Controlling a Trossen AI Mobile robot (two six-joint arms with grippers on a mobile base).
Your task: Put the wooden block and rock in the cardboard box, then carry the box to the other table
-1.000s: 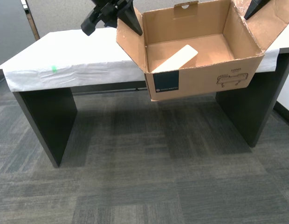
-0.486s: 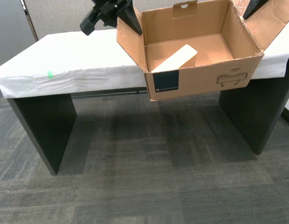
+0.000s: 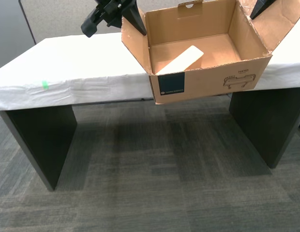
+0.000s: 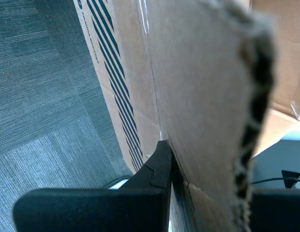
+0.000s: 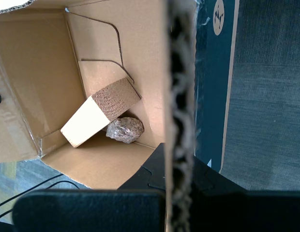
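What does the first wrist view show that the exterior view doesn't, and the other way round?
Only the first wrist view shows the rock, lying beside the wooden block low in the box, and my first gripper clamped on a box wall. Only the exterior view shows the cloth-draped table with its green tape mark, close behind the raised box. Both show the cardboard box with the block inside.

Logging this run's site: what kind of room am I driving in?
Probably an office or lab workspace: grey carpet tiles underfoot, a dark-legged table draped in white cloth with a green tape mark, and a grey partition-like wall behind it.
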